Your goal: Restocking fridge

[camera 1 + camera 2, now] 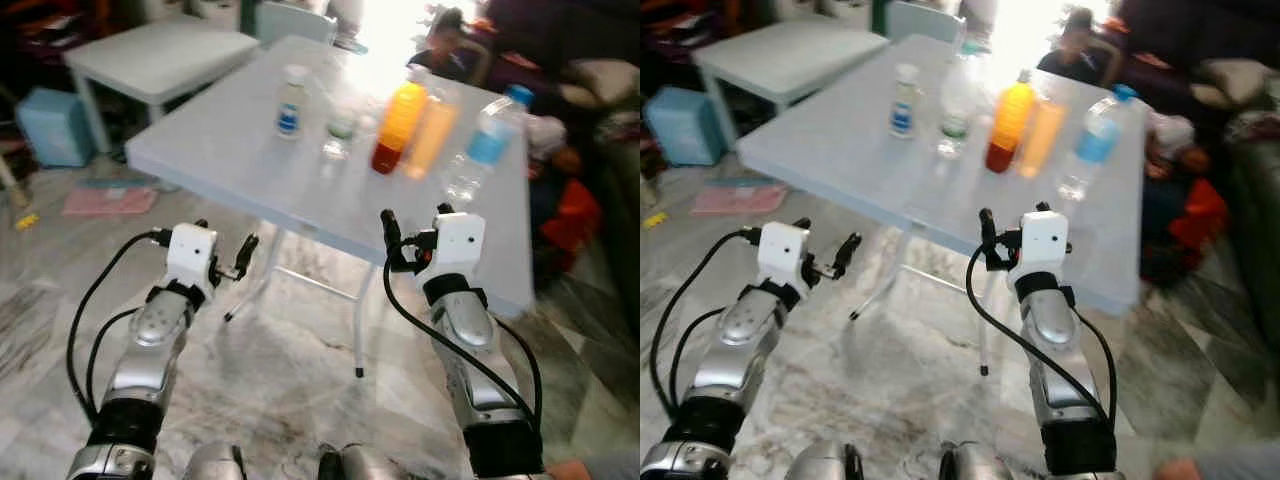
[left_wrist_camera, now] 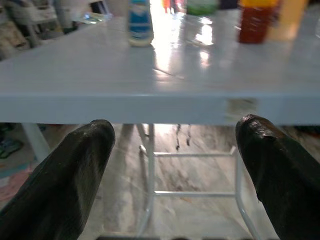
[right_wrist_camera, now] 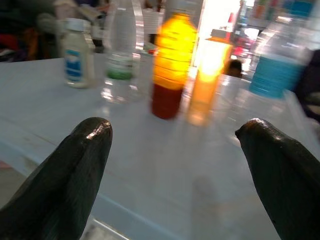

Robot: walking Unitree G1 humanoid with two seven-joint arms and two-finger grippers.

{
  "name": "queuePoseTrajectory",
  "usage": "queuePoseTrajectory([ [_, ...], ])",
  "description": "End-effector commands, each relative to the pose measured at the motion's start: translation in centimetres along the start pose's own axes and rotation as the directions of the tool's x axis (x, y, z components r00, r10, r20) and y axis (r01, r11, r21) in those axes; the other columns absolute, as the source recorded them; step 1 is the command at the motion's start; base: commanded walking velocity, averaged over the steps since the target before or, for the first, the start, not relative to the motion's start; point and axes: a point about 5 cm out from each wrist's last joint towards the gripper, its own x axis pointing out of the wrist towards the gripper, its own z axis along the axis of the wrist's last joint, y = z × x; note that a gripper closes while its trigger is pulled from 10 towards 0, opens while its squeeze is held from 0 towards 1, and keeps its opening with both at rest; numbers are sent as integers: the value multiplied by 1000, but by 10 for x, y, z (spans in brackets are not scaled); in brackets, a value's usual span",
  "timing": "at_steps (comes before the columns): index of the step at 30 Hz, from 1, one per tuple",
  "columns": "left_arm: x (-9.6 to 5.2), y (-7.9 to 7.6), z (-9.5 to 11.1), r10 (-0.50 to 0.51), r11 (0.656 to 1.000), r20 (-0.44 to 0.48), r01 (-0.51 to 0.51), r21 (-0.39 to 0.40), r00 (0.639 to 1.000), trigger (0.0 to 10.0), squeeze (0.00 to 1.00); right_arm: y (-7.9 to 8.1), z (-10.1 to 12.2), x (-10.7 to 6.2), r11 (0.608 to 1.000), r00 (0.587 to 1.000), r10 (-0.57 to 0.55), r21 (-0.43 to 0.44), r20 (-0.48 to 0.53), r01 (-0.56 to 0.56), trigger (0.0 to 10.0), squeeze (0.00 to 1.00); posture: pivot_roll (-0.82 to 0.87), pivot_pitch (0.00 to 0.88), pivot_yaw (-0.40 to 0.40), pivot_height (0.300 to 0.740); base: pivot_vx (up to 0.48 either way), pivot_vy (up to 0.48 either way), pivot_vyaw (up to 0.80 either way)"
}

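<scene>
A white folding worktop (image 1: 250,150) stood on a marbled floor (image 1: 300,370) ahead of the robot, carrying a row of five bottles. From the robot's left these were: a small white bottle with a blue label (image 1: 291,102), a clear bottle with a green label (image 1: 340,130), an orange-and-red drink bottle (image 1: 397,128), a pale orange bottle (image 1: 433,137) just beside it, and a clear water bottle with a blue cap and label (image 1: 483,147) nearest the right edge. All stood upright and none was held. The left hand (image 1: 243,257) was raised before the near edge of the worktop, just above its surface level; the left wrist view showed its two black fingers (image 2: 65,185) spread wide with only the worktop edge and the legs beneath visible between them. The right hand (image 1: 390,235) was raised at the near edge, further right; its fingers (image 3: 60,185) were likewise spread wide and empty, with the orange-and-red drink bottle and the pale orange bottle lying ahead in the gap, well apart from the fingertips. A second, lower white table (image 1: 160,55) stood beyond the worktop on the left, with a light blue box (image 1: 52,125) on the floor beside it. A person (image 1: 450,45) sat behind the worktop's far side. The pictures were somewhat blurred.
</scene>
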Motion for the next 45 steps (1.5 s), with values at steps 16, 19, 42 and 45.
queuePoseTrajectory([
  [16, -12, 2, 17, 72, 997, 54, -71, -24, 996, 10000, 0, -11, 7, 5, 999, 998, -47, -17, 37, 47, 10000, 0, -29, 34, -92, 740, 0, 0, -485],
  [19, -13, 1, 17, 74, 997, 54, -73, -32, 996, 10000, 0, -12, 7, 5, 999, 998, -51, -18, 39, 51, 10000, 0, -36, 32, -89, 740, 0, 0, 0],
  [42, -8, -9, 24, 108, 993, 85, -103, -65, 990, 10000, 0, -8, 19, 3, 998, 994, -5, -56, 110, 11, 10000, 0, -44, 29, -76, 740, 338, 0, 140],
  [45, -6, -11, 25, 109, 993, 88, -104, -62, 990, 10000, 0, -10, 19, 4, 998, 994, -5, -62, 112, 12, 10000, 0, -31, 37, -79, 740, 466, 0, 0],
])
